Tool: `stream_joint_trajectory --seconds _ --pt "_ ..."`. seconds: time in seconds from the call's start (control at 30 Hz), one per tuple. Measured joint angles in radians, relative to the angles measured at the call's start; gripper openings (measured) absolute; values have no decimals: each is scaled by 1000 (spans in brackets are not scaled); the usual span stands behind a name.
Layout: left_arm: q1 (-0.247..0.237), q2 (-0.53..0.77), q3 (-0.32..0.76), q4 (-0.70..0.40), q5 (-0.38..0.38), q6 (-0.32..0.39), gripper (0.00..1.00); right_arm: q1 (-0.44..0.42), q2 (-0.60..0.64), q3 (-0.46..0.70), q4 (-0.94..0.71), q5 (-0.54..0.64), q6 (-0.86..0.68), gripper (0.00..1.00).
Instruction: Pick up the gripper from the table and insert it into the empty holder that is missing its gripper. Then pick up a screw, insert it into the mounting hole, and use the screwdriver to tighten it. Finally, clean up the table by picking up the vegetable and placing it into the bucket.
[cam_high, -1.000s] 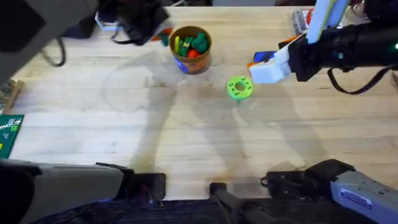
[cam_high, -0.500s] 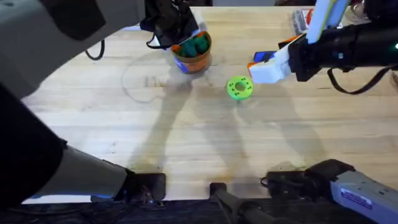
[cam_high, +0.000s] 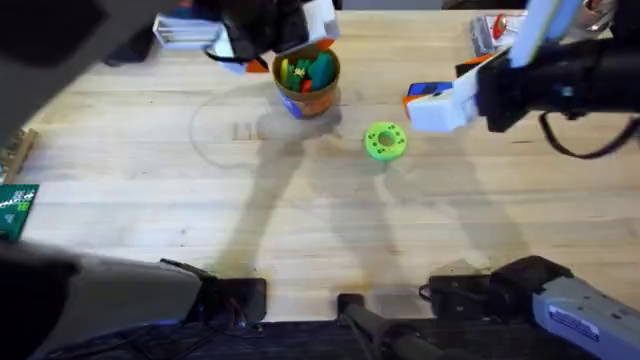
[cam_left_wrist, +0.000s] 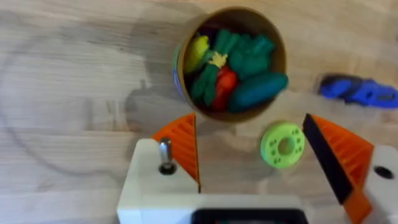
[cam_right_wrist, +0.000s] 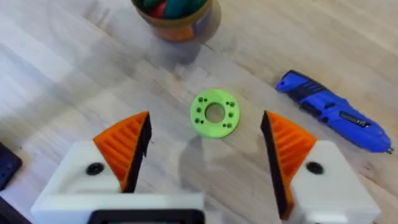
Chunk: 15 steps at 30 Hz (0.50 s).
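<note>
The wooden worktop carries everything. The left gripper hangs above the bucket, its orange fingers spread wide and grasping nothing. The right gripper sits at about three o'clock from the bucket, fingers likewise released and empty, over a flat green disc. The bucket stands upright towards twelve o'clock on the worktop, packed with toys; the teal vegetable lies on top of them, tilted against the rim. The blue screwdriver lies flat, at two o'clock from the disc.
</note>
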Motion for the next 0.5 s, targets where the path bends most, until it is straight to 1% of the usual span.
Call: stream_joint_trajectory --seconds 0.1,0.23,0.33,0.5 --pt "0 -77 30 -100 0 109 988 0 -53 14 0 0 8 993" --pt "0 -177 38 -223 0 273 987 0 -111 27 -20 0 14 994" --pt "0 -231 38 -310 0 424 988 0 -131 28 -49 0 15 992" --pt "0 -284 38 -455 -1 683 988 0 -131 28 -78 0 18 992"
